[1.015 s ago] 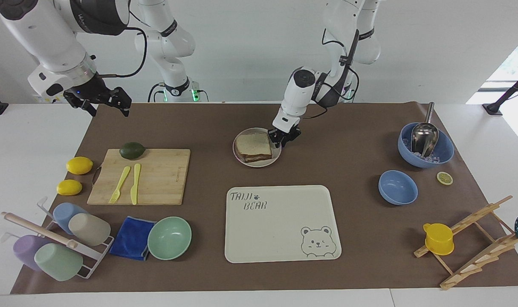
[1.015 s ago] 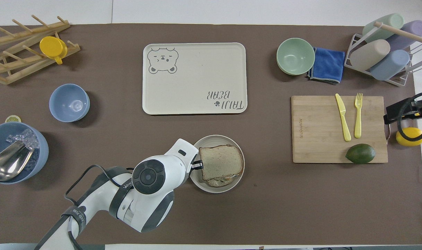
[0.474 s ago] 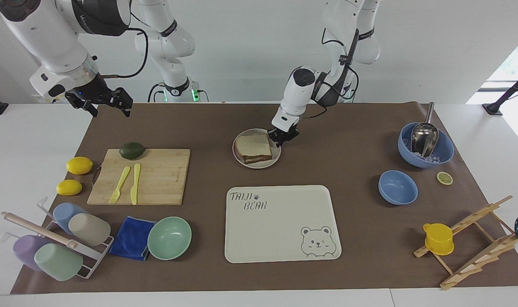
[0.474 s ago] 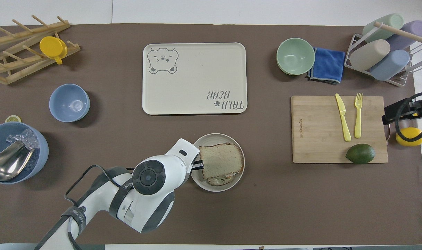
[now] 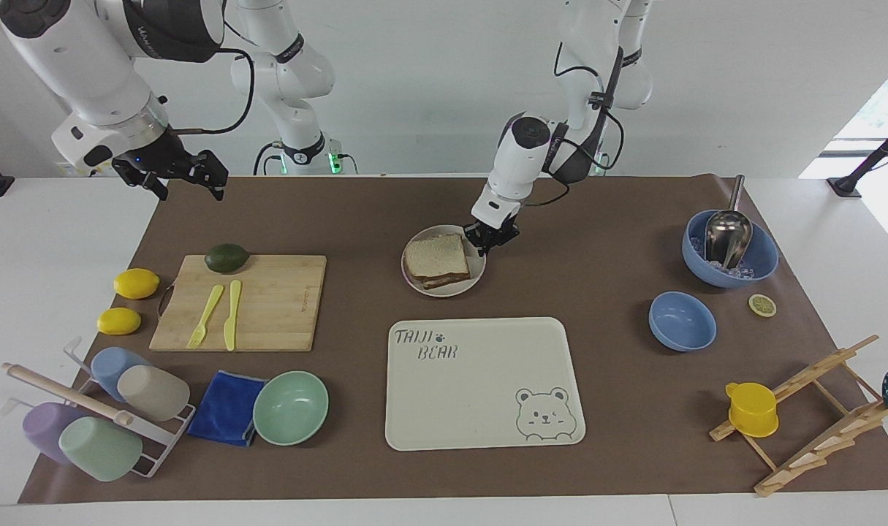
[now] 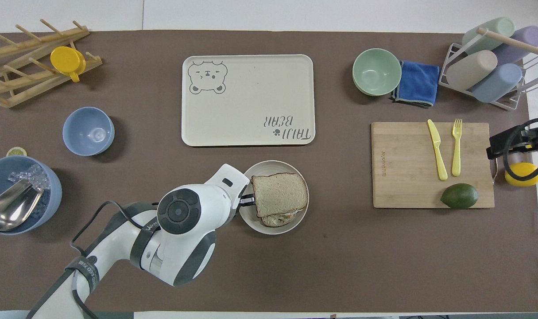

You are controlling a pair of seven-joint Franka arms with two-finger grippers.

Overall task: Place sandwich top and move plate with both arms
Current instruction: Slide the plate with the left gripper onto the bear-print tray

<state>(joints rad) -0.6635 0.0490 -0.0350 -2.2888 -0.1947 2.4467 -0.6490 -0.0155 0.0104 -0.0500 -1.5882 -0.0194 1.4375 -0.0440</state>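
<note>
- Facing view: the left gripper [image 5: 492, 239] pinches the rim of the plate [image 5: 421, 283], with the sandwich top [image 5: 434, 253] on its filling. The right gripper [image 5: 183, 175], fingers spread, hangs over the mat's side edge.
- Overhead view: the plate [image 6: 272, 227] sits nearer the robots than the tray [image 6: 248, 100].

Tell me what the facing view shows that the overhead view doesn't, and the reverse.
Only the facing view shows most of both arms, with the right hand raised over the right arm's end of the table, and the left hand low at the rim of the plate. Only the overhead view shows the filling under the sandwich top. Both show the sandwich on the plate, nearer the robots than the bear tray.
</note>
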